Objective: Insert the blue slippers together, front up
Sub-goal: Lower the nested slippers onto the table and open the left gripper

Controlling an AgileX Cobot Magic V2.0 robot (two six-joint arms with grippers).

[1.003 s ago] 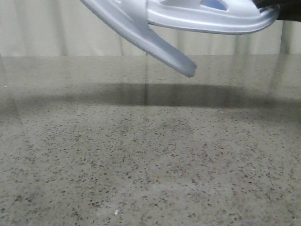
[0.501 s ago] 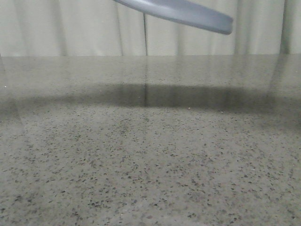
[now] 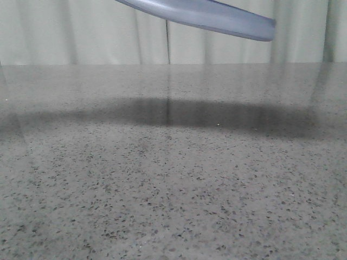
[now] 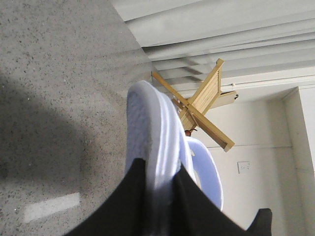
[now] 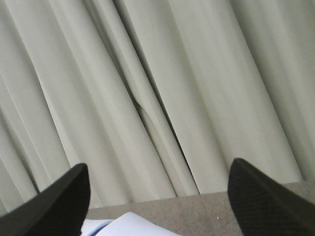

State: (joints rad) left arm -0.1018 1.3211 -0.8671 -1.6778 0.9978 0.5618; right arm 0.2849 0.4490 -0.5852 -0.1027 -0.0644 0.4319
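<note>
Two pale blue slippers (image 4: 157, 142) are seen pressed together in the left wrist view, held up off the speckled grey counter (image 3: 173, 184). From the front, only a slim, slanted edge of the slippers (image 3: 217, 16) is shown at the upper border, hanging in the air in front of the pale curtain (image 3: 81, 32) and well above the counter, with a broad dark shadow cast on the surface beneath.

On the left side, the left gripper (image 4: 160, 196) is closed tightly on the slippers: its two black fingers (image 4: 125, 201) are clamped on either side of the stacked soles, which stand on edge between them. A rounded part of the second slipper is seen bulging out on one side of the pair. Behind the slippers, a crossed wooden frame (image 4: 202, 103) is visible against a light wall, and a white outlet plate (image 4: 243, 167) is fixed to that wall.

On the right side, the right gripper (image 5: 157, 201) is spread wide, its two dark fingers (image 5: 261, 201) set well apart with nothing held between them. A small pale blue piece of slipper (image 5: 123, 226) is glimpsed at the edge of that view, near one finger; whether it is touched cannot be told. Folded curtain fills most of that view, with a strip of the speckled counter at the bottom.
</note>
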